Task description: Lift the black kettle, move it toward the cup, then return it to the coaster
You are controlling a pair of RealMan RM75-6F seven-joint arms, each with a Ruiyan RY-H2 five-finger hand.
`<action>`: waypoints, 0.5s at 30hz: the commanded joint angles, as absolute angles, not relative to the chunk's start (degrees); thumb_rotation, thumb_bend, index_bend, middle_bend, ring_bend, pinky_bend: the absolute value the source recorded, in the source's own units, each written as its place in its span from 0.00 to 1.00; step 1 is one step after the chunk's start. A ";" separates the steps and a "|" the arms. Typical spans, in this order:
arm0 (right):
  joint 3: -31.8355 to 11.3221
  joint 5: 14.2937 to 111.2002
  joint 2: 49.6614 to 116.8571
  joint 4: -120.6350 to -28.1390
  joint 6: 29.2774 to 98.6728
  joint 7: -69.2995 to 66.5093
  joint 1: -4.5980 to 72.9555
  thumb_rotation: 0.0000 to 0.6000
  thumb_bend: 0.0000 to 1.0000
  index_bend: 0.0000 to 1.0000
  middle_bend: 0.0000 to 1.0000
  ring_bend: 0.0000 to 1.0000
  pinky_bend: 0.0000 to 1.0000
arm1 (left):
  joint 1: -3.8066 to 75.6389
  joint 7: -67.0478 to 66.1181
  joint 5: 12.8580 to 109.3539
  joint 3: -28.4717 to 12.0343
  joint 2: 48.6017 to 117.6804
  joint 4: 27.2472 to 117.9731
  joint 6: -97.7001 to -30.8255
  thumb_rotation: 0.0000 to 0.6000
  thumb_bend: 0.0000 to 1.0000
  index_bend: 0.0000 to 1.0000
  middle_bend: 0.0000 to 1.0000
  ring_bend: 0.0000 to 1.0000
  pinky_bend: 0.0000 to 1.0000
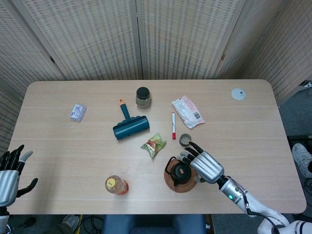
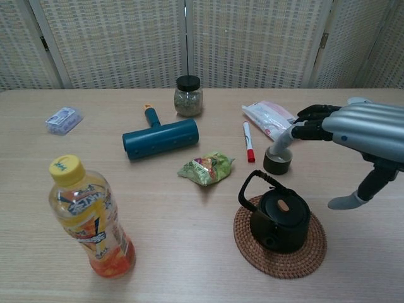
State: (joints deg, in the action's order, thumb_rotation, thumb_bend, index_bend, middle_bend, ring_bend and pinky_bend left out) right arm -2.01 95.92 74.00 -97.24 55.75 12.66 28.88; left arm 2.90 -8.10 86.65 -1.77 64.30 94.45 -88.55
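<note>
Presently my right hand (image 1: 204,165), fingers spread and empty, hovers at three o'clock of the kettle (image 1: 179,172) on its coaster (image 1: 192,184); the handle (image 2: 257,183) arcs toward ten o'clock.

The right hand (image 1: 204,165) hangs over the tabletop a little right of its middle and toward the near edge, back turned up, fingers (image 2: 310,124) spread and reaching toward the far-left, holding nothing. In the chest view the same hand (image 2: 360,129) comes in from the right side, its silver back level above the surface and the thumb (image 2: 353,197) hanging down apart from the other fingers. Its forearm (image 1: 241,195) runs back to the near right corner of the tabletop. The left hand (image 1: 10,171) sits off the near left corner, fingers apart and pointing up, empty; the chest view does not show it.
</note>
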 commanded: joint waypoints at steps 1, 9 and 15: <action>-2.43 94.66 74.52 -97.96 53.92 12.66 30.42 1.00 0.00 0.22 0.21 0.11 0.04 | 2.89 -8.04 86.72 -1.77 64.31 94.43 -88.56 1.00 0.24 0.15 0.01 0.08 0.02; -5.22 88.16 75.77 -100.49 47.56 14.05 35.30 1.00 0.00 0.22 0.26 0.11 0.04 | 2.73 -7.99 87.01 -1.55 64.41 94.34 -88.56 1.00 0.24 0.15 0.01 0.08 0.02; -6.72 83.95 77.88 -100.50 44.38 16.17 38.60 1.00 0.00 0.22 0.30 0.11 0.04 | 2.30 -7.67 86.85 -1.52 64.15 94.25 -88.97 1.00 0.24 0.15 0.01 0.08 0.02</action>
